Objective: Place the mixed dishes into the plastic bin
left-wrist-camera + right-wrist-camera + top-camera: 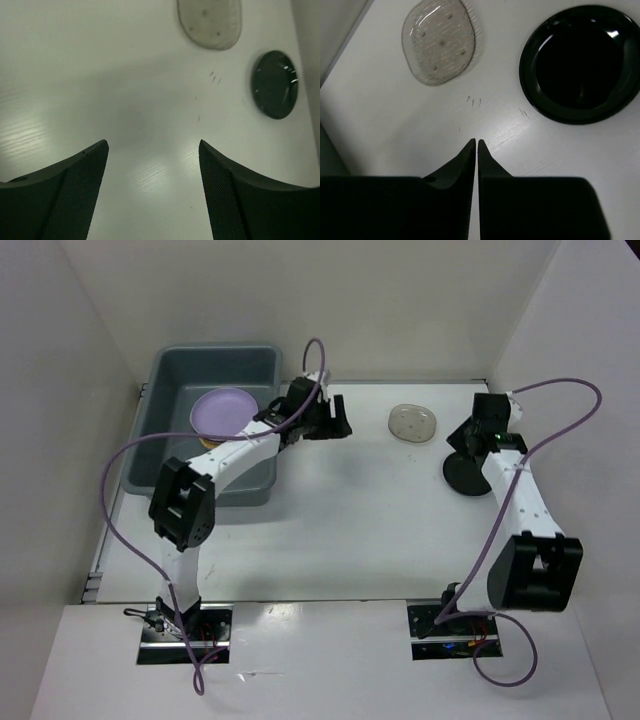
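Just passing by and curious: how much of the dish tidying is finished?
Done: the lavender plate lies in the grey-blue bin. In hand: nothing; the left pincer is open and empty, the right pincer shut on nothing. Left: the translucent dish and the black dish sit on the table.

No text, label, brand, number or sign can be read in any of the views. The only marks are a few short dark ticks (474,101) on the bare white tabletop (395,125). They lie toward its far right part, between the small translucent round dish (439,41) and the black round dish (580,62). They form no letter or figure. The dots inside the translucent dish are too blurred to read as anything.
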Action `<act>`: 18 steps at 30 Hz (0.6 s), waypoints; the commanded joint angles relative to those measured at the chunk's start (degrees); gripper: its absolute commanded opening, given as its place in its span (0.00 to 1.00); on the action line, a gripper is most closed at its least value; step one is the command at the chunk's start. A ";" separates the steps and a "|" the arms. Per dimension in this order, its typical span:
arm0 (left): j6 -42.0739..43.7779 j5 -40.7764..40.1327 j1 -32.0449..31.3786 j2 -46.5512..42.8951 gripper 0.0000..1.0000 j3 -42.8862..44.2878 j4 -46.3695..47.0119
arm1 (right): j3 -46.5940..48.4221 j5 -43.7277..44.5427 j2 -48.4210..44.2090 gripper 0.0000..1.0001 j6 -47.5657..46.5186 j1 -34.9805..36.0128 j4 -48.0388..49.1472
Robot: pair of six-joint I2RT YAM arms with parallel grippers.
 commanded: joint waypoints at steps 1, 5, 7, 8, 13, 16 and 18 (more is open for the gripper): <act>-0.79 -2.14 -2.03 2.84 0.80 -0.49 4.36 | 5.69 0.66 5.35 0.05 -0.23 -0.39 6.71; -1.93 -1.62 -3.43 4.87 0.80 -2.15 4.36 | 10.08 1.20 15.44 0.00 -0.23 -0.39 10.05; -2.45 -0.75 -3.43 4.87 0.80 -4.34 4.36 | 13.33 1.20 19.06 0.00 -0.23 -0.39 11.46; -2.46 -0.74 -3.43 4.87 0.80 -5.22 4.88 | 14.65 1.20 22.82 0.00 -0.23 -0.39 12.69; -2.99 -0.74 -3.43 3.20 0.81 -9.18 4.36 | 24.93 1.20 33.47 0.00 -2.16 -0.39 15.16; -2.46 -0.74 -3.43 2.67 0.81 -10.67 2.52 | 31.17 1.20 40.15 0.00 -2.16 -0.39 15.16; -2.46 -0.74 -3.43 2.06 0.81 -11.38 1.99 | 36.34 1.20 43.49 0.00 -2.77 -0.39 14.64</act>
